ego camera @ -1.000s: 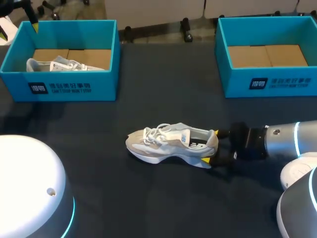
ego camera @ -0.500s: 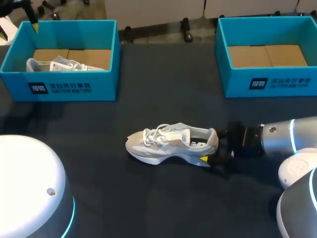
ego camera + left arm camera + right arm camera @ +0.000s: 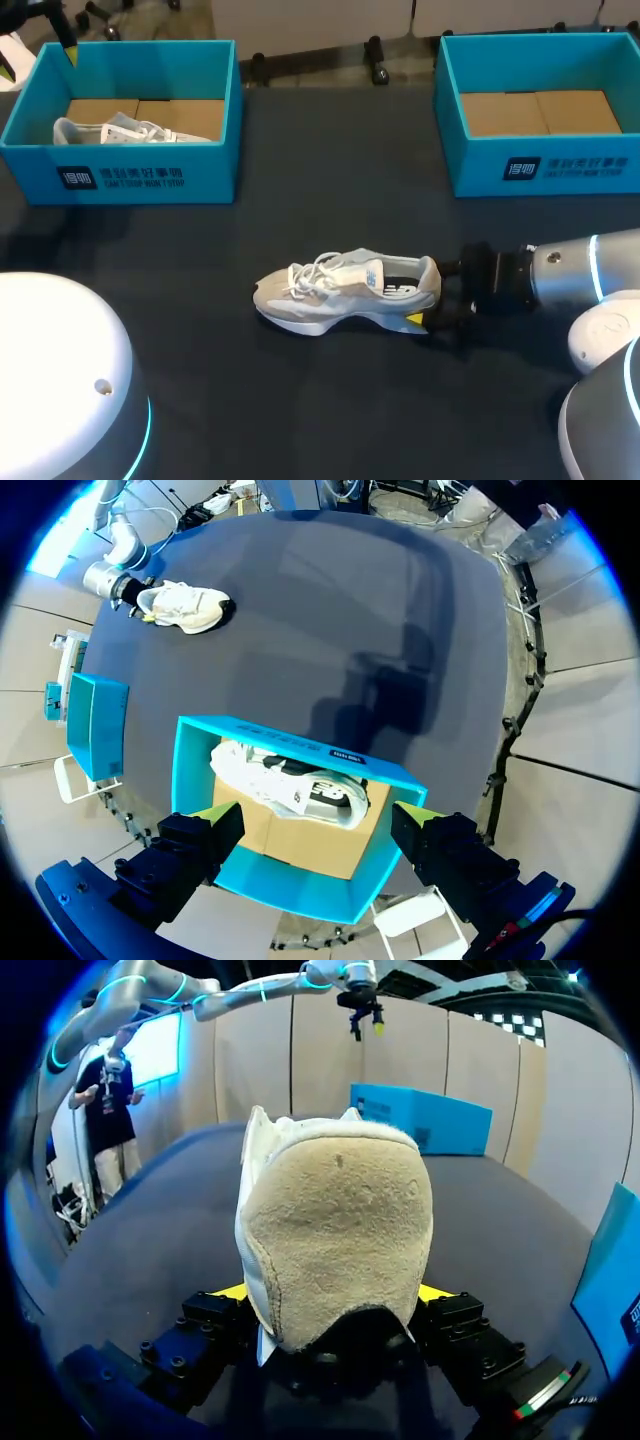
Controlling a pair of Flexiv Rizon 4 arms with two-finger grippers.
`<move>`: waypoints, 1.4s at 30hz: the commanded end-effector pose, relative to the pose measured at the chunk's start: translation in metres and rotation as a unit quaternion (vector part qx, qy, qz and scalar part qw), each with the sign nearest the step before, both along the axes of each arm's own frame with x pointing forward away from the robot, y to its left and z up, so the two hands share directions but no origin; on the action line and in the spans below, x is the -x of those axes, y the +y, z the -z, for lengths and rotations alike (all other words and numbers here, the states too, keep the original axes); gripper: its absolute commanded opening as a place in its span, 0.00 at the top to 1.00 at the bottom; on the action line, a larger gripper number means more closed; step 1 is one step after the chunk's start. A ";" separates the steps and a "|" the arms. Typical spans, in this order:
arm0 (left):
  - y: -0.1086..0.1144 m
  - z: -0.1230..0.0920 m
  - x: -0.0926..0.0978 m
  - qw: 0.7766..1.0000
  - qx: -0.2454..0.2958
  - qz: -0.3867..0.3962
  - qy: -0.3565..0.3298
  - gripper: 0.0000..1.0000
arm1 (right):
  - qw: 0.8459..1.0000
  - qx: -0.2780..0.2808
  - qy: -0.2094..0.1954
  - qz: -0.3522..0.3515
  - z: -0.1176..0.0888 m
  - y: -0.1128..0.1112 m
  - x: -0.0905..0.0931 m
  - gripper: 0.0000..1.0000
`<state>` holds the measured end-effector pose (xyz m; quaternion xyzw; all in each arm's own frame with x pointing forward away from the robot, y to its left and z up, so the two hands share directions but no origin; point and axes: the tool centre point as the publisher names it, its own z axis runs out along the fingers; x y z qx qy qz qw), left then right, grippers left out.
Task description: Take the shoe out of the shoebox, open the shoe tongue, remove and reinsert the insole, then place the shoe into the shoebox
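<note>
Our right pincer [image 3: 428, 296] is clenched on the heel of the shoe [image 3: 345, 290]. From the right wrist, the tan heel fills the space between the two fingers, and a yellow fingertip [image 3: 232, 1291] presses against it on either side, low down near the sole. From above, one yellow tip shows at the sole's near side and the other finger lies along the heel's far side. The right arm comes in low over the bench [image 3: 330, 400] from its right edge. The shoe stands upright on its sole about the middle of the bench, toe toward the left edge and heel toward the right edge. Its white laces are bunched over the tongue, and the dark inside of the opening shows. Well apart from it, at the far right corner, stands the right shoebox [image 3: 540, 165], open, its cardboard [image 3: 540, 112] floor showing. At the far left corner stands the left shoebox [image 3: 150, 175], also open, with a second shoe [image 3: 110, 130] lying on its cardboard against the wall nearest us. Our left pincer [image 3: 310, 825] hangs high above that box, released, its two fingers spread wide. From its wrist we look straight down into the box onto the second shoe, with the grasped shoe and the right pincer far off across the bench.
</note>
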<state>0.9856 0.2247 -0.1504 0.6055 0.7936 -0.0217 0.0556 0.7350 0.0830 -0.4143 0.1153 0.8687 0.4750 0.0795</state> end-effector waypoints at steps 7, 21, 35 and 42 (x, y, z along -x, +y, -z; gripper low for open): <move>0.000 0.000 0.001 1.000 -0.001 0.000 -0.001 0.00 | 0.999 -0.007 0.006 -0.050 0.001 -0.003 0.001 1.00; 0.000 0.000 0.001 1.000 -0.001 0.000 -0.001 0.00 | 0.998 -0.003 0.003 -0.067 0.006 0.000 0.006 1.00; 0.000 0.000 0.001 1.000 -0.001 0.000 -0.001 0.00 | 0.997 0.002 0.007 -0.079 0.008 0.006 0.015 1.00; 0.000 0.000 0.001 1.000 -0.001 0.000 -0.001 0.00 | 0.997 -0.003 0.009 -0.079 0.010 0.011 0.016 1.00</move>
